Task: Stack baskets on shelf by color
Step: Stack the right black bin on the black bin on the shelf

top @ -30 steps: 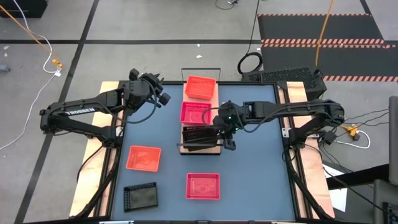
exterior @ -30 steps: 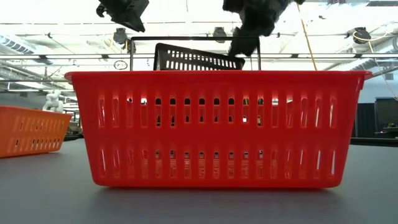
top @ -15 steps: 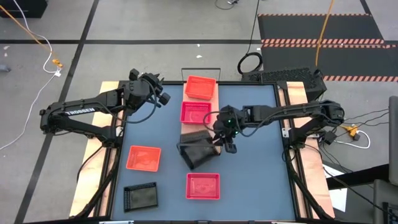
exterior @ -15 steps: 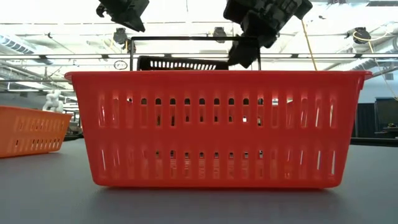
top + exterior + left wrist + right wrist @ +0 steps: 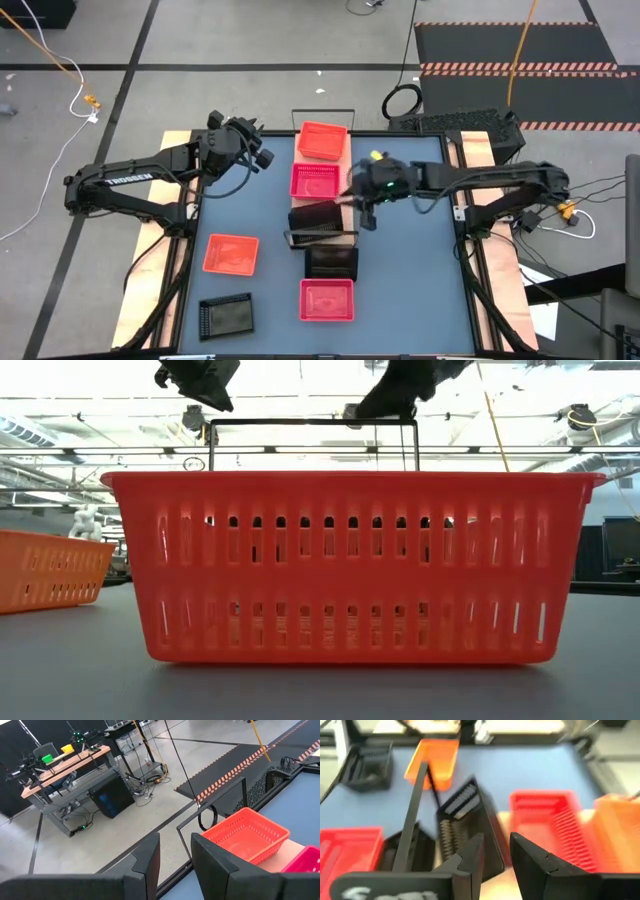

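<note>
Baskets all visibly empty

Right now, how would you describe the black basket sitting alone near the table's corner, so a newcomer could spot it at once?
Start from the dark blue table in the high view and go to its bottom-left corner, on the left arm's side. The black basket lies flat there, just below the orange basket. The two other black ones lie mid-table in line with the pink basket; this one sits alone.
</note>
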Robot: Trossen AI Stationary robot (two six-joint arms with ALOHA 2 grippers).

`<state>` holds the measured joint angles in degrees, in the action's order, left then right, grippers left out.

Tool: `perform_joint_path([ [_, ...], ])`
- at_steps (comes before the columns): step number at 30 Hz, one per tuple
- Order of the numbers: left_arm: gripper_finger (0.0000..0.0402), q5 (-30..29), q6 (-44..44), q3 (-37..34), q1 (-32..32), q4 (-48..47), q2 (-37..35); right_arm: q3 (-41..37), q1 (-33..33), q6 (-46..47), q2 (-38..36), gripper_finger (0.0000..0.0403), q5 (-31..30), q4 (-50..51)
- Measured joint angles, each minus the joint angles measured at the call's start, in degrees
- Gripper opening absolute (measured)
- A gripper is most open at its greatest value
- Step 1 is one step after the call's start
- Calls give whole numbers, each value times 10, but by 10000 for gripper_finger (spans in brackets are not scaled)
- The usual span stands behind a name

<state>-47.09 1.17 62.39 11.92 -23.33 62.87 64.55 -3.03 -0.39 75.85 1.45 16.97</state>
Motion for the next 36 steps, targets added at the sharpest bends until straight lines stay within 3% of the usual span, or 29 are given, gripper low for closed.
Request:
perform_joint_path([
  [3, 113, 0, 0, 0, 0, 0, 0, 0, 1, -18, -49, 91, -39, 2],
  [8, 113, 0, 0, 0, 0, -2, 0, -10, 27, 6, -112, 91, -44, 36],
  [11, 113, 0, 0, 0, 0, -6, 0, -68, 69, 52, -129, 91, -43, 27],
  [16, 113, 0, 0, 0, 0, -5, 0, -187, 155, 72, -118, 91, -46, -87],
  [20, 113, 0, -5, 0, 0, -4, 0, -210, 214, -10, -103, 91, -85, -122],
  [28, 113, 0, -13, 0, 0, -2, 0, -210, 310, -292, -40, 91, -161, -123],
  [36, 113, 0, -17, 0, 0, -2, 0, -200, 332, -457, 65, 91, -251, -125],
])
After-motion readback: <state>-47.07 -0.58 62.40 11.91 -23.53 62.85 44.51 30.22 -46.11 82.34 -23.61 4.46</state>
